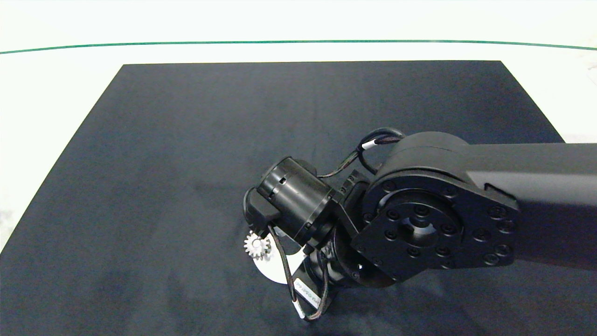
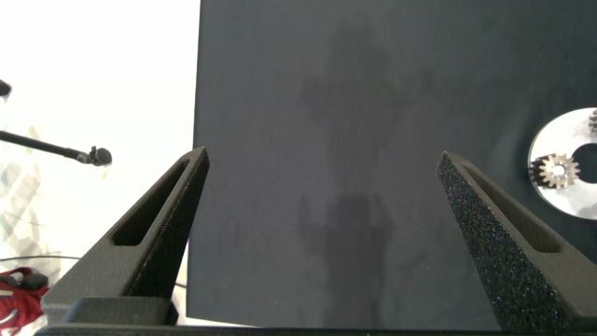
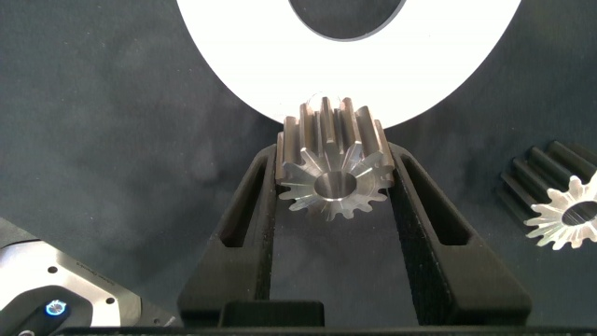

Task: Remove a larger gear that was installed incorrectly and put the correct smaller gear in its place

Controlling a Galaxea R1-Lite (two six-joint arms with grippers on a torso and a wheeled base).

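Right end effector (image 3: 333, 201) grips a silver metal gear (image 3: 332, 168), bore axis roughly vertical, at the white ring plate (image 3: 233, 56); left end effector (image 2: 322, 205) open, well apart.

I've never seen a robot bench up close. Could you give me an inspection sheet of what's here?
Surface: black mat, lying flat.
Job's things: flat white ring plate; small dull-silver gear at its edge; bright star-toothed gear lying on the mat.
Clutter: nothing seen.
Grippers: right gripper shut on the small dull-silver gear; left gripper open over bare mat.
Cables: black cables looped at the right wrist.
Surroundings: white surface with a green line.
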